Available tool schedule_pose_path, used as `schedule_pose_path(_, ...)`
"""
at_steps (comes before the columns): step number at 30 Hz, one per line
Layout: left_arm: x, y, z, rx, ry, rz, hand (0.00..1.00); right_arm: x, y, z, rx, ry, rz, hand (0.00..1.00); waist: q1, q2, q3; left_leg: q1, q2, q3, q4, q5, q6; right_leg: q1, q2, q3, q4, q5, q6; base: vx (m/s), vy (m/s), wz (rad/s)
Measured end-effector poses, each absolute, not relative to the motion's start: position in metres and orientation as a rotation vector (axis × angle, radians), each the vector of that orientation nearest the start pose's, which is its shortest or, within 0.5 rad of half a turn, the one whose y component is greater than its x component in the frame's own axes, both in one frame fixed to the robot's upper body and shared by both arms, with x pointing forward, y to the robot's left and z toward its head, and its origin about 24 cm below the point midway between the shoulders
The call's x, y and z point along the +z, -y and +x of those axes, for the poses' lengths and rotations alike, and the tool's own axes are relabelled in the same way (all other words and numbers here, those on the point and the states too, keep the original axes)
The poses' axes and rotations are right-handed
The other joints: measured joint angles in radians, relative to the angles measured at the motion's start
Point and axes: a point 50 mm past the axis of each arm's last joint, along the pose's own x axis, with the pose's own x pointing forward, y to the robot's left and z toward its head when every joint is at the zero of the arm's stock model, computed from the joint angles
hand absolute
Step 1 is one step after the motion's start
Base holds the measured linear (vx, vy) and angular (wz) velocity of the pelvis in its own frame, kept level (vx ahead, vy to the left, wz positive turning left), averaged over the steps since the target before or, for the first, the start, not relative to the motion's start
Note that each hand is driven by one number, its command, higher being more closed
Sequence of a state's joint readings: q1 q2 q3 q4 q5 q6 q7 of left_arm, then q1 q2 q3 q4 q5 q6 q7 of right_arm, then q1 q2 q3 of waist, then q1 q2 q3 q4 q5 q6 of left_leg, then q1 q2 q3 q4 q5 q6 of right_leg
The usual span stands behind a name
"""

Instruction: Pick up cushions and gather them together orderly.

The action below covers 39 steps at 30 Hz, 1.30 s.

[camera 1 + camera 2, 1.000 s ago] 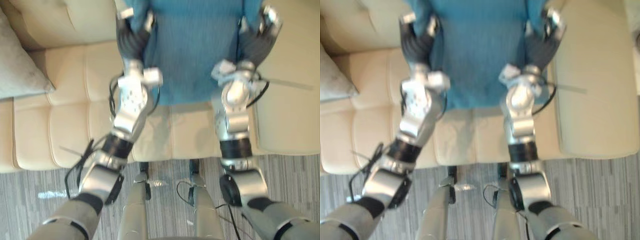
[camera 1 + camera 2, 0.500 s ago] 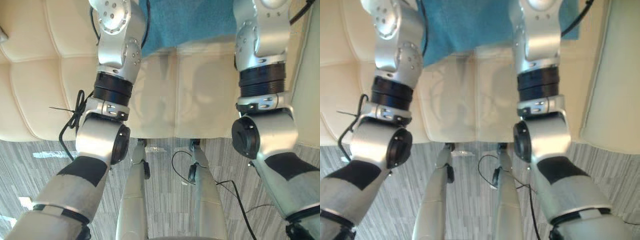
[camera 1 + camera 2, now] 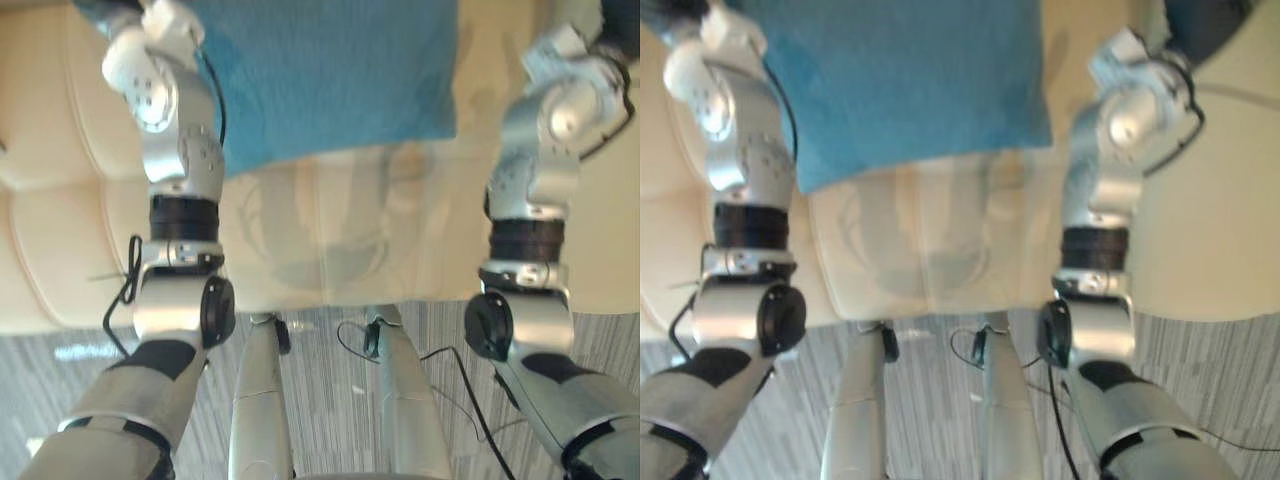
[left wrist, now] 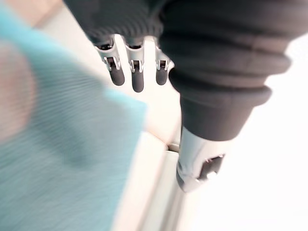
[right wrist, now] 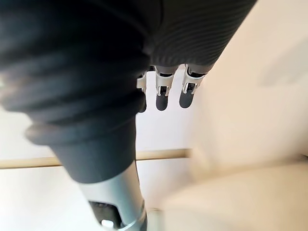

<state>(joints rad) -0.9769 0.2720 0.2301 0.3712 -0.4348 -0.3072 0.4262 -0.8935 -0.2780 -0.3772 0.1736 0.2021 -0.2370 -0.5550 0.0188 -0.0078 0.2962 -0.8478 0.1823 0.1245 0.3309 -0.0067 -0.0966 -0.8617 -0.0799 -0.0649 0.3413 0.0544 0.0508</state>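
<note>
Lying on the cream sofa, the blue cushion sits ungripped, with the left hand just beside its corner and the right hand over the sofa, both hands' fingers straight

Cushion: teal-blue, fine ribbed weave. Sofa: plain cream. Floor: grey, streaked with pale and dark stripes.
</note>
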Motion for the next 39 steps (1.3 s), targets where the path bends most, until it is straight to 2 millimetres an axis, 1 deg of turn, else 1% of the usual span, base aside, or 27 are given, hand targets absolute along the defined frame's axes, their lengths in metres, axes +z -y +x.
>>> schedule_pose_path(1,0.273,-0.222,0.351,0.419,0.801,-0.479,0.00,0.286,0.254,0.314,-0.673,0.930,0.358,0.00,0.005,0.000,0.000,0.044,-0.002,0.001,-0.004,0.000,0.000,0.045,-0.003,0.000,0.001,-0.008,0.007,0.12,0.037,0.30)
schedule_pose_path(2,0.239,-0.231,0.345,0.442,0.730,-0.435,0.00,0.262,0.259,0.311,-0.665,0.877,0.306,0.00,0.012,-0.003,-0.002,0.114,-0.007,0.001,-0.019,0.000,0.000,0.114,-0.009,-0.005,0.005,-0.033,0.004,0.11,0.018,0.29)
schedule_pose_path(3,0.228,-0.234,0.342,0.448,0.708,-0.420,0.00,0.253,0.262,0.308,-0.664,0.859,0.286,0.00,0.015,-0.005,-0.003,0.139,-0.010,0.001,-0.027,-0.001,-0.001,0.137,-0.012,-0.006,0.005,-0.045,0.004,0.11,0.002,0.34)
schedule_pose_path(4,0.209,-0.238,0.336,0.455,0.668,-0.391,0.00,0.236,0.265,0.303,-0.660,0.818,0.245,0.00,0.019,-0.011,-0.006,0.182,-0.018,0.000,-0.049,-0.001,-0.001,0.174,-0.017,-0.009,0.006,-0.068,0.005,0.10,-0.016,0.28)
schedule_pose_path(5,0.195,-0.240,0.331,0.453,0.637,-0.367,0.00,0.225,0.266,0.300,-0.649,0.786,0.214,0.00,0.021,-0.011,-0.007,0.209,-0.023,-0.001,-0.058,-0.001,-0.001,0.200,-0.023,-0.014,0.007,-0.084,0.003,0.10,-0.033,0.27)
schedule_pose_path(6,0.174,-0.242,0.324,0.450,0.581,-0.336,0.00,0.206,0.266,0.298,-0.630,0.726,0.173,0.00,0.023,-0.013,-0.008,0.243,-0.029,-0.001,-0.072,-0.001,-0.001,0.231,-0.027,-0.016,0.008,-0.103,0.001,0.06,-0.035,0.18)
schedule_pose_path(7,0.155,-0.239,0.319,0.435,0.522,-0.313,0.00,0.190,0.265,0.296,-0.607,0.664,0.135,0.00,0.026,-0.013,-0.008,0.272,-0.034,0.000,-0.080,-0.001,0.000,0.255,-0.031,-0.015,0.010,-0.117,0.002,0.01,-0.039,0.08)
schedule_pose_path(8,0.141,-0.238,0.315,0.422,0.479,-0.291,0.00,0.177,0.264,0.294,-0.586,0.615,0.105,0.00,0.027,-0.013,-0.008,0.292,-0.037,0.001,-0.083,-0.001,0.000,0.273,-0.032,-0.017,0.010,-0.126,0.003,-0.02,-0.042,0.02)
schedule_pose_path(11,0.082,-0.219,0.295,0.334,0.268,-0.215,0.00,0.117,0.257,0.282,-0.485,0.376,-0.007,0.00,0.028,-0.014,-0.016,0.395,-0.037,0.001,-0.089,-0.030,-0.006,0.373,-0.030,-0.024,0.009,-0.158,0.002,-0.03,-0.021,-0.07)
schedule_pose_path(12,0.066,-0.214,0.288,0.316,0.209,-0.200,0.00,0.101,0.255,0.278,-0.464,0.312,-0.035,0.00,0.027,-0.015,-0.029,0.418,-0.036,0.002,-0.097,-0.030,-0.006,0.394,-0.029,-0.027,0.004,-0.162,0.000,-0.03,-0.010,-0.03)
schedule_pose_path(14,0.014,-0.204,0.265,0.290,-0.003,-0.155,0.00,0.048,0.250,0.262,-0.428,0.089,-0.088,0.00,0.026,-0.021,-0.096,0.483,-0.035,0.004,-0.131,-0.030,-0.006,0.449,-0.025,-0.031,-0.020,-0.167,-0.002,-0.02,-0.020,-0.04)
schedule_pose_path(15,-0.006,-0.202,0.255,0.285,-0.090,-0.143,0.00,0.029,0.247,0.255,-0.416,0.008,-0.088,0.00,0.026,-0.022,-0.121,0.509,-0.035,0.005,-0.147,-0.030,-0.006,0.470,-0.024,-0.031,-0.030,-0.167,-0.002,0.01,-0.011,-0.06)
schedule_pose_path(17,-0.055,-0.195,0.225,0.283,-0.319,-0.111,0.00,-0.020,0.238,0.231,-0.399,-0.206,-0.075,0.00,0.026,-0.020,-0.181,0.565,-0.034,0.009,-0.179,-0.029,-0.009,0.524,-0.022,-0.037,-0.058,-0.170,0.001,0.00,0.000,0.00)
schedule_pose_path(18,-0.071,-0.193,0.213,0.278,-0.401,-0.097,0.00,-0.037,0.234,0.222,-0.394,-0.280,-0.065,0.00,0.026,-0.017,-0.196,0.585,-0.034,0.010,-0.189,-0.027,-0.011,0.542,-0.020,-0.039,-0.071,-0.171,0.004,0.00,0.000,0.00)
schedule_pose_path(19,-0.091,-0.190,0.197,0.268,-0.513,-0.078,0.00,-0.058,0.227,0.211,-0.377,-0.380,-0.060,0.00,0.026,-0.015,-0.213,0.609,-0.034,0.014,-0.203,-0.026,-0.013,0.563,-0.018,-0.038,-0.090,-0.170,0.003,0.00,0.024,-0.08)
schedule_pose_path(20,-0.107,-0.187,0.182,0.255,-0.610,-0.059,0.00,-0.075,0.221,0.200,-0.359,-0.467,-0.059,0.00,0.024,-0.013,-0.229,0.628,-0.034,0.022,-0.220,-0.026,-0.018,0.581,-0.017,-0.038,-0.110,-0.163,0.006,0.01,0.028,-0.13)
schedule_pose_path(22,-0.126,-0.184,0.162,0.228,-0.737,-0.028,0.00,-0.097,0.210,0.184,-0.338,-0.590,-0.029,0.00,0.025,-0.007,-0.242,0.662,-0.034,0.026,-0.246,-0.025,-0.022,0.619,-0.013,-0.035,-0.153,-0.144,0.009,0.03,0.027,-0.12)
schedule_pose_path(24,-0.138,-0.181,0.146,0.199,-0.830,0.010,0.00,-0.118,0.200,0.166,-0.320,-0.714,-0.002,0.00,0.024,-0.001,-0.251,0.695,-0.036,0.028,-0.263,-0.024,-0.023,0.669,-0.008,-0.032,-0.215,-0.112,0.018,0.07,0.037,-0.10)
schedule_pose_path(26,-0.142,-0.182,0.139,0.196,-0.869,0.028,0.00,-0.127,0.197,0.156,-0.310,-0.778,0.008,0.00,0.024,0.001,-0.256,0.718,-0.039,0.028,-0.275,-0.017,-0.021,0.706,-0.007,-0.031,-0.258,-0.087,0.016,0.09,0.037,-0.04)
schedule_pose_path(28,-0.146,-0.185,0.133,0.204,-0.900,0.038,0.00,-0.135,0.198,0.145,-0.324,-0.836,0.018,0.00,0.023,0.002,-0.260,0.749,-0.047,0.027,-0.291,-0.013,-0.022,0.753,-0.008,-0.031,-0.306,-0.062,0.019,0.12,0.030,0.00)
schedule_pose_path(32,-0.148,-0.189,0.129,0.215,-0.925,0.051,0.00,-0.141,0.201,0.137,-0.343,-0.883,0.030,0.00,0.021,0.003,-0.261,0.778,-0.060,0.001,-0.294,-0.013,-0.022,0.811,-0.013,-0.038,-0.336,-0.057,0.022,0.09,0.015,0.10)
schedule_pose_path(34,-0.147,-0.189,0.134,0.223,-0.914,0.044,0.00,-0.142,0.198,0.141,-0.331,-0.887,0.033,0.00,0.026,0.006,-0.257,0.769,-0.061,-0.003,-0.286,-0.012,-0.021,0.811,-0.014,-0.045,-0.335,-0.057,0.021,0.00,0.003,0.15)
schedule_pose_path(36,-0.143,-0.184,0.146,0.208,-0.885,0.037,0.00,-0.138,0.198,0.151,-0.328,-0.861,0.034,0.00,0.025,0.014,-0.244,0.708,-0.056,-0.010,-0.237,-0.010,-0.022,0.770,-0.016,-0.063,-0.304,-0.059,0.019,-0.10,-0.003,0.23)
schedule_pose_path(38,-0.134,-0.177,0.164,0.175,-0.819,0.046,0.00,-0.131,0.193,0.170,-0.308,-0.815,0.041,0.00,0.027,0.026,-0.235,0.579,-0.031,-0.017,-0.141,-0.003,-0.024,0.666,-0.006,-0.090,-0.226,-0.069,-0.006,-0.18,-0.028,0.22)
schedule_pose_path(39,-0.133,-0.177,0.166,0.164,-0.809,0.056,0.00,-0.129,0.192,0.173,-0.305,-0.808,0.041,0.00,0.027,0.024,-0.235,0.573,-0.030,-0.026,-0.160,0.007,-0.029,0.650,-0.015,-0.096,-0.224,-0.065,-0.014,-0.17,-0.017,0.14)
